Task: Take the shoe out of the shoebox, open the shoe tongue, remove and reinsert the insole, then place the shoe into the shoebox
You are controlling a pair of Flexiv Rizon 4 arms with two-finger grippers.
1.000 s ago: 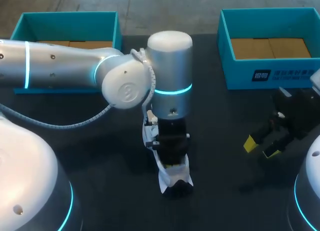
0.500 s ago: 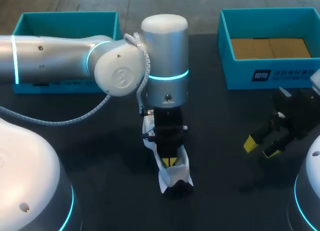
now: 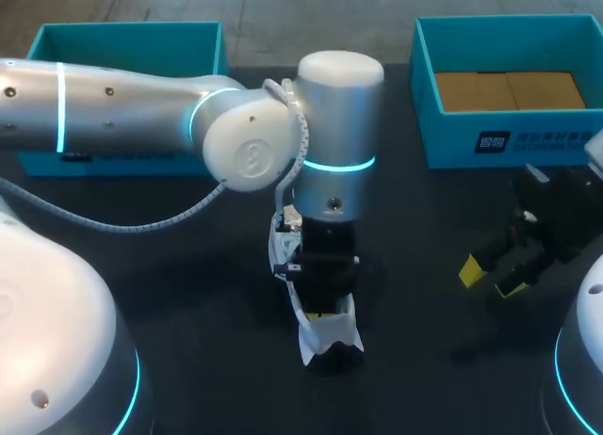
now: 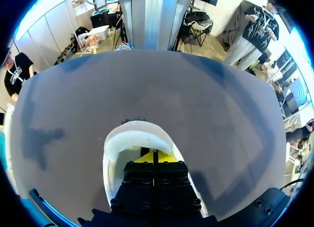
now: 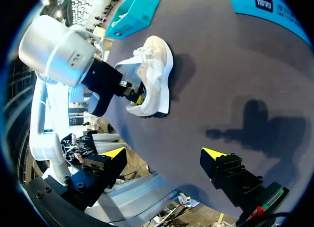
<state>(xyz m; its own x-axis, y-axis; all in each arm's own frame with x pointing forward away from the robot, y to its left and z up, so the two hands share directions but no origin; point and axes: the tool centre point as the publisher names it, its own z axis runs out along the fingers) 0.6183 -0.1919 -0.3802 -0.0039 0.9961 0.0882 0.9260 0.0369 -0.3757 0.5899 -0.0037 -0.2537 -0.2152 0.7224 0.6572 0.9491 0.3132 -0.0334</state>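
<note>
Shifted rightward, left hand (image 4: 153, 157) sits pinched together inside the shoe (image 4: 137, 138) (its wrist view tells); right hand (image 5: 164, 153) gapes.

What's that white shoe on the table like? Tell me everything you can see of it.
The shoe is a white, soft-looking low sneaker with laces and a dark sole edge. It rests on the black table, near its middle, opening upward. The left gripper is down inside the opening, fingers together; whether they pinch the insole cannot be seen. Nothing else touches it.
</note>
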